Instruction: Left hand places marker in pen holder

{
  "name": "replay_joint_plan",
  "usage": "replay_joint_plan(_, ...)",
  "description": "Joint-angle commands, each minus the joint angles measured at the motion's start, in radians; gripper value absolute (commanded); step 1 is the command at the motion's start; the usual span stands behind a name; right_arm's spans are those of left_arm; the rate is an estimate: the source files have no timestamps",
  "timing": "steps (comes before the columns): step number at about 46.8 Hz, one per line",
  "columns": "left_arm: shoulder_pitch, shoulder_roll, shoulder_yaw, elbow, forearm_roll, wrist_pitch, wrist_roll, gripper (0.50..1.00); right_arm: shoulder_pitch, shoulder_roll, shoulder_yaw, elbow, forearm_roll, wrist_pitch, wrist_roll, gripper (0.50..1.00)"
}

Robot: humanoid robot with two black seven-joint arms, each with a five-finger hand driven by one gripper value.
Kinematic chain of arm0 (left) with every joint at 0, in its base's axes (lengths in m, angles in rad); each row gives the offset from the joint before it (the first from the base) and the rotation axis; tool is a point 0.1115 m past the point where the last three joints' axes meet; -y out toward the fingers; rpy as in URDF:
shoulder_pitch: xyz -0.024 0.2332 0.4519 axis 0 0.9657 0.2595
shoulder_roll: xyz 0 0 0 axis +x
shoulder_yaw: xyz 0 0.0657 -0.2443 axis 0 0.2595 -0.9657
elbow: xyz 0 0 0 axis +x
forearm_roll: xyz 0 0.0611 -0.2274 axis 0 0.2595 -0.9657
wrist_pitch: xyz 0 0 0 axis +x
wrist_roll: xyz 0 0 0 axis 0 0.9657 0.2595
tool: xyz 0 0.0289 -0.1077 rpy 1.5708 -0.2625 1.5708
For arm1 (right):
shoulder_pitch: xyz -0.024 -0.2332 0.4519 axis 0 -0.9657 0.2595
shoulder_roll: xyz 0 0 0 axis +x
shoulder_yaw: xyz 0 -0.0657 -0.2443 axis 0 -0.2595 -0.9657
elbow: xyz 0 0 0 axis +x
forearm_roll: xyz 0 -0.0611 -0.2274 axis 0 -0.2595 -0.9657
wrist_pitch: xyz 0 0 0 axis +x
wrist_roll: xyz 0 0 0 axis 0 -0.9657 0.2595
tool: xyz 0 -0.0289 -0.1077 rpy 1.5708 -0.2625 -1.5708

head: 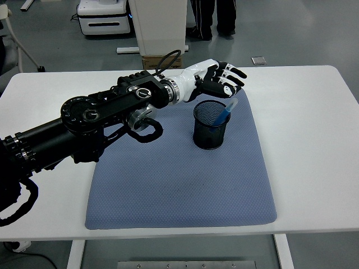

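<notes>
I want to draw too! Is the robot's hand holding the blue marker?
No, the blue marker stands in the black pen holder, and the left hand above it is open.

No readable text, labels, brands, numbers or signs anywhere. Marker (223, 115), pen holder (211, 124), blue mat (179, 174) and worktop (303, 123) carry no print. Left arm (101, 115) has round joint caps with markings too small to read. White equipment at top left (104, 17) shows nothing legible.
</notes>
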Motion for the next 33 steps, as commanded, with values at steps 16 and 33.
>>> replay_joint_plan(16,0.001,0.014,-0.021,0.000,0.000,0.000,-0.001,0.786,0.000,0.000,0.000,0.000,0.000,0.000,0.000,1.000)
replay_joint_plan(33,0.007,0.070,-0.126,0.057,-0.043,0.008,-0.001,1.000,0.000,0.000,0.000,0.000,0.000,0.000,0.000,1.000)
